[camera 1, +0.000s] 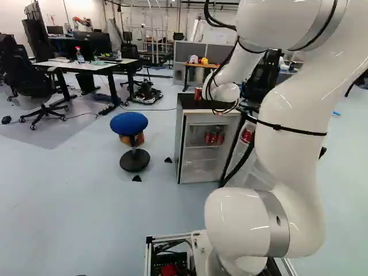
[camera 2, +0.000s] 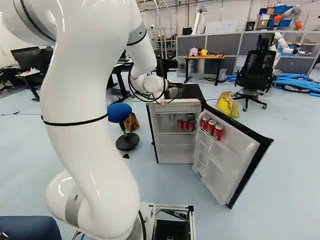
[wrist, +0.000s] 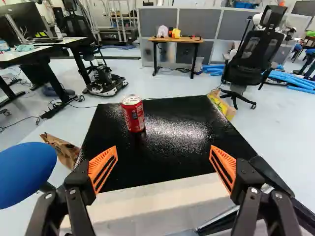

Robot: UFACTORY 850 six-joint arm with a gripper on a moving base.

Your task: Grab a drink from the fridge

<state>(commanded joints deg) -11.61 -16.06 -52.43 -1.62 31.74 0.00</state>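
Note:
My gripper (camera 2: 162, 101) is at the front of the fridge's top in the right base view. In the wrist view the gripper (wrist: 164, 168) stands wide open, nothing between its orange pads. A red can (wrist: 133, 114) stands upright on the black fridge top (wrist: 172, 142), ahead of the fingers and nearer the one on the blue stool's side. The same can shows in the left base view. The fridge (camera 2: 154, 130) has its door (camera 2: 225, 165) swung open. Several red cans (camera 2: 186, 125) stand on an inner shelf, with more red cans (camera 2: 211, 126) in the door rack.
A blue stool (camera 1: 133, 138) stands beside the fridge, with a brown paper bag (wrist: 61, 148) near it. A yellow bag (camera 2: 228, 105) is on the floor behind the door. Farther back are desks, a black chair (camera 2: 255, 72), blue tubes (camera 2: 297, 82) and another robot (camera 2: 290, 16).

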